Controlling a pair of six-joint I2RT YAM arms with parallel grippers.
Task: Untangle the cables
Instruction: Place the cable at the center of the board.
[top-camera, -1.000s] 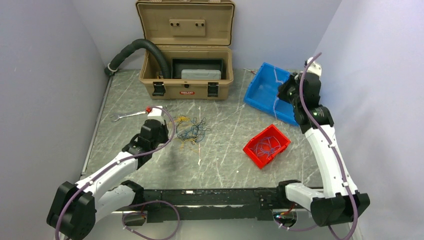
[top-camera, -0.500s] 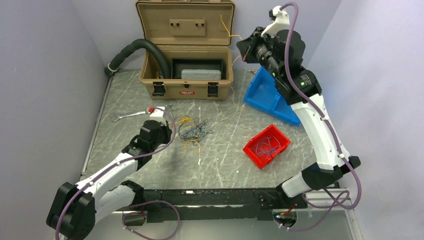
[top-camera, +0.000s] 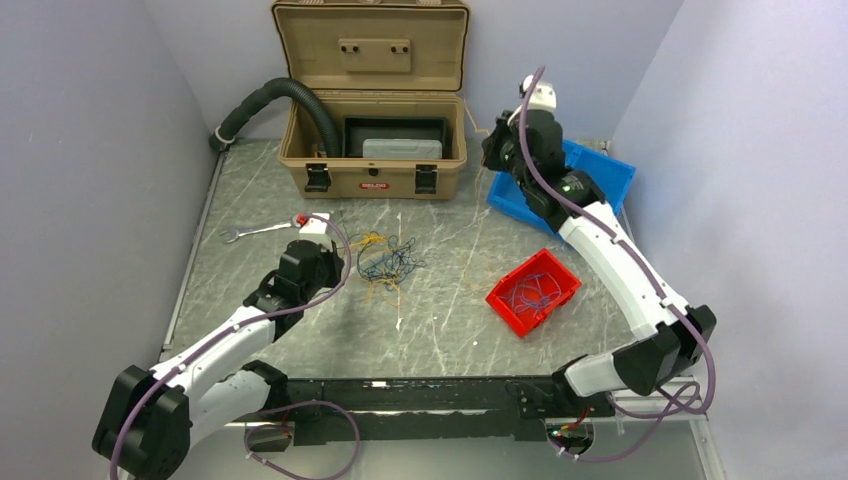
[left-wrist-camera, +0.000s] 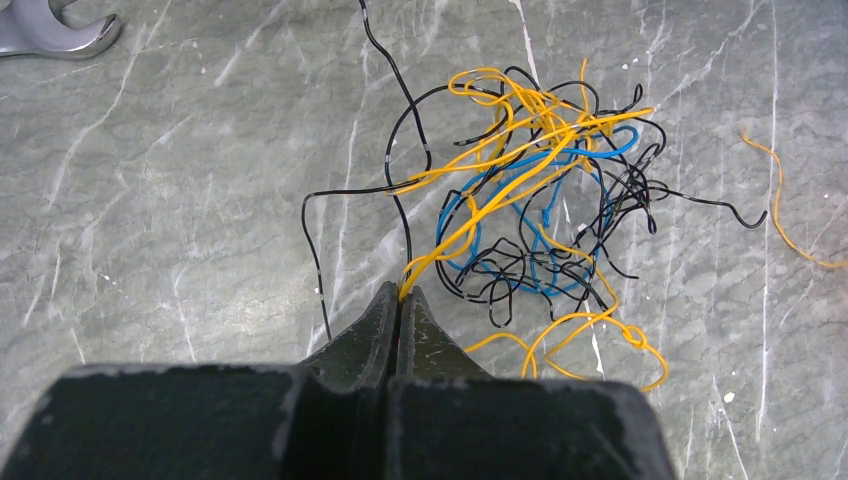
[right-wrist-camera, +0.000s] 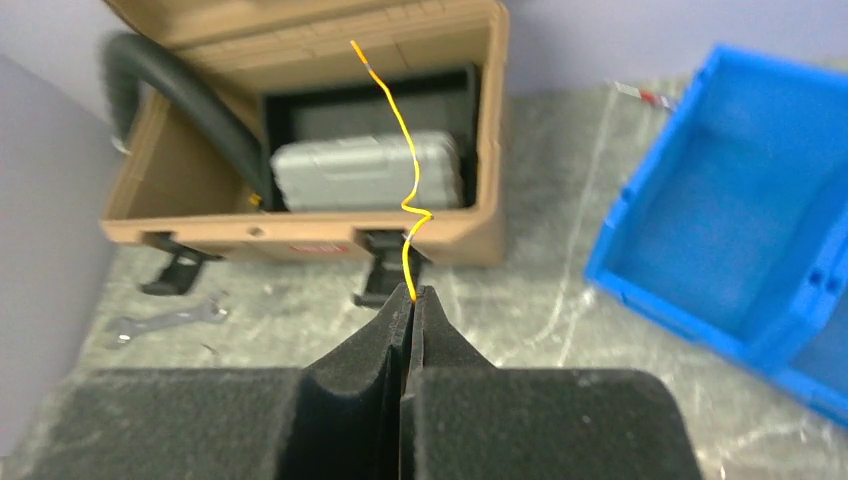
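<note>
On the grey marble-patterned table (top-camera: 450, 330), the left gripper (left-wrist-camera: 401, 300) sits low on the near-left side with its jaws pressed together, pinching a yellow-orange wire (left-wrist-camera: 470, 215) right at the tips; that wire runs straight into the cables (left-wrist-camera: 530, 220), a loose knot of blue, black and yellow-orange strands lying just ahead of the fingers, with black ends trailing out to the left and a separate yellow-orange strand (left-wrist-camera: 790, 225) lying apart on the right. To the right of the tangle and well apart from it, a red bin (top-camera: 563, 268) holds a small bundle of blue wires (top-camera: 535, 292). A wrench (top-camera: 255, 232) lies at the left, beyond the left arm. Farther back, the right gripper (right-wrist-camera: 411, 295) is raised above the table beside the blue bin (right-wrist-camera: 700, 200), jaws closed on a single kinked yellow wire (right-wrist-camera: 408, 190) that stands free from the tips. At the far edge is an open tan toolbox (top-camera: 372, 180) with a grey case (right-wrist-camera: 365, 170) inside and a black corrugated hose (top-camera: 270, 95) entering it
</note>
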